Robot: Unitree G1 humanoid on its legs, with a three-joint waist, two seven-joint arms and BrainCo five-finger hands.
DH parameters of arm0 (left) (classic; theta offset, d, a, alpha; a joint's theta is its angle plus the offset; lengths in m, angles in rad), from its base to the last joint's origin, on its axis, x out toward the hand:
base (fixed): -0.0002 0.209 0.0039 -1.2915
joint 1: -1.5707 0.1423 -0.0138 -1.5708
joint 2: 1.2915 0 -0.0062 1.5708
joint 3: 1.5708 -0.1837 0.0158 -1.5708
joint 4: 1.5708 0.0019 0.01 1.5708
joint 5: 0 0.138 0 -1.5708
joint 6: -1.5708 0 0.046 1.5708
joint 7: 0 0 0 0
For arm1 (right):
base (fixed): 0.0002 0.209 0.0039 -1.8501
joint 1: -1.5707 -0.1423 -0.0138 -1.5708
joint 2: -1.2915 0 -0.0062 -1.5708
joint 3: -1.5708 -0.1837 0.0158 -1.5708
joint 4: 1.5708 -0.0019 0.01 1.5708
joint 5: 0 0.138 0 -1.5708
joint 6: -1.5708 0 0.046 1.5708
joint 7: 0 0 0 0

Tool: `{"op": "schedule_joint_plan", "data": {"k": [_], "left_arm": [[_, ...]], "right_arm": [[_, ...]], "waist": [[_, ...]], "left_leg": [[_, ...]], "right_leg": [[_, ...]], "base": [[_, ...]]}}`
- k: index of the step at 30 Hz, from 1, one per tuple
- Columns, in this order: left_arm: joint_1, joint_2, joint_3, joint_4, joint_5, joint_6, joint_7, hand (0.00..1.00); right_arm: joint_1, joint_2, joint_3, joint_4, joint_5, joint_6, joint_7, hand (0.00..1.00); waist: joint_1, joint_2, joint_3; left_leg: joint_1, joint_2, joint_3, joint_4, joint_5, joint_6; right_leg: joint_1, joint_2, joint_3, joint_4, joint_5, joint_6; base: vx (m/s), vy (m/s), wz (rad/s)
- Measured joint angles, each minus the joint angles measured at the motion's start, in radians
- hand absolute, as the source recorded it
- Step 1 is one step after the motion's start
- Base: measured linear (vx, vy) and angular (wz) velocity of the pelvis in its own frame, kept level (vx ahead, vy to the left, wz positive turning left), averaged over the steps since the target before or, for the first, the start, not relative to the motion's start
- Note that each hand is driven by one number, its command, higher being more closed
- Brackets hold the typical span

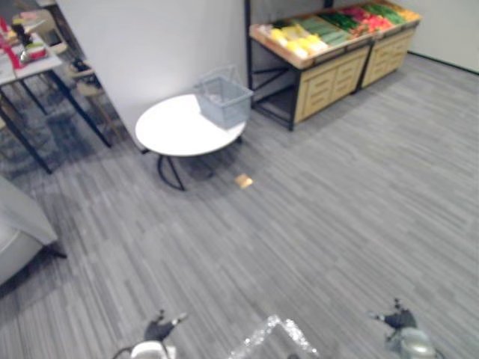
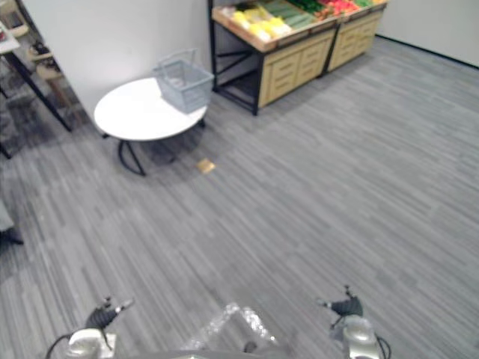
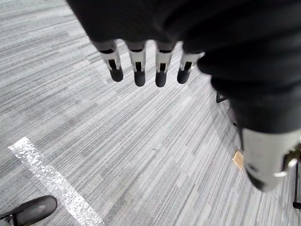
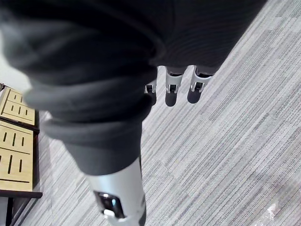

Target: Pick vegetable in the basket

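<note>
A grey basket (image 1: 223,101) stands empty on the right edge of a round white table (image 1: 172,131), far ahead and to the left. Behind it to the right, two wooden produce stands (image 1: 329,71) hold yellow vegetables (image 1: 296,39), green ones (image 1: 329,26) and red ones (image 1: 367,16). My left hand (image 1: 159,329) hangs low at the near edge over bare floor; in the left wrist view its fingers (image 3: 139,66) are straight and hold nothing. My right hand (image 1: 397,321) hangs low at the near right, with its fingers (image 4: 171,82) straight and empty as well.
Wide grey striped carpet lies between me and the table. A small tan scrap (image 1: 243,180) lies on the floor by the table's legs. A white wall panel (image 1: 150,45) rises behind the table. A black-legged desk (image 1: 30,67) and a grey seat (image 1: 19,232) stand at the left.
</note>
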Motion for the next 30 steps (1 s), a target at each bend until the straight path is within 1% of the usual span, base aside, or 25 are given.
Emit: {"op": "schedule_joint_plan", "data": {"k": [4,19,22,27,28,30], "left_arm": [[-0.009,0.000,-0.005,-0.001,-0.001,0.000,0.000,0.00],[-0.016,0.000,-0.005,-0.020,-0.002,-0.001,0.000,0.00],[-0.019,0.000,-0.006,-0.021,-0.003,-0.001,0.001,0.00],[-0.018,0.000,-0.012,-0.021,-0.006,-0.001,0.005,0.00],[-0.017,0.000,-0.012,-0.022,-0.007,-0.001,0.006,0.00],[-0.016,0.002,-0.006,-0.029,-0.007,-0.001,0.007,0.00]], "right_arm": [[-0.016,0.000,0.001,-0.001,0.000,0.000,0.001,0.00],[-0.011,0.000,0.009,-0.010,-0.001,0.000,0.001,0.00],[-0.006,0.000,0.007,-0.036,-0.001,0.000,0.001,0.00],[-0.015,0.000,0.000,-0.035,-0.001,0.001,0.001,0.00],[-0.015,0.000,0.000,-0.035,-0.001,0.001,0.001,0.00],[-0.017,0.005,0.010,-0.034,0.000,0.001,0.001,0.00]], "waist": [[0.000,0.001,0.016],[0.000,0.006,0.021],[0.000,0.008,0.021],[0.000,0.009,0.031],[0.001,0.008,0.032],[0.003,-0.006,0.042]], "left_leg": [[-0.001,0.002,0.003,0.000,-0.001,-0.001],[-0.004,0.003,0.001,0.001,-0.003,-0.004],[-0.026,0.004,-0.003,0.000,-0.002,-0.002],[-0.056,0.003,-0.003,0.006,-0.002,-0.004],[-0.053,0.004,0.000,0.007,-0.013,-0.015],[-0.109,0.022,0.009,0.159,-0.089,-0.035]], "right_leg": [[0.000,0.002,0.003,-0.001,0.000,0.000],[-0.003,0.002,0.001,0.005,-0.003,-0.002],[-0.034,0.002,-0.004,0.025,-0.009,-0.007],[-0.111,0.000,-0.004,0.129,-0.065,-0.009],[-0.118,0.000,-0.003,0.150,-0.082,-0.013],[-0.124,-0.004,0.001,0.183,-0.124,-0.034]], "base": [[0.00,-0.031,-0.02],[0.00,0.000,0.01],[0.00,-0.002,0.03],[0.04,-0.022,0.00],[0.10,-0.033,-0.01],[0.10,-0.086,0.00]]}}
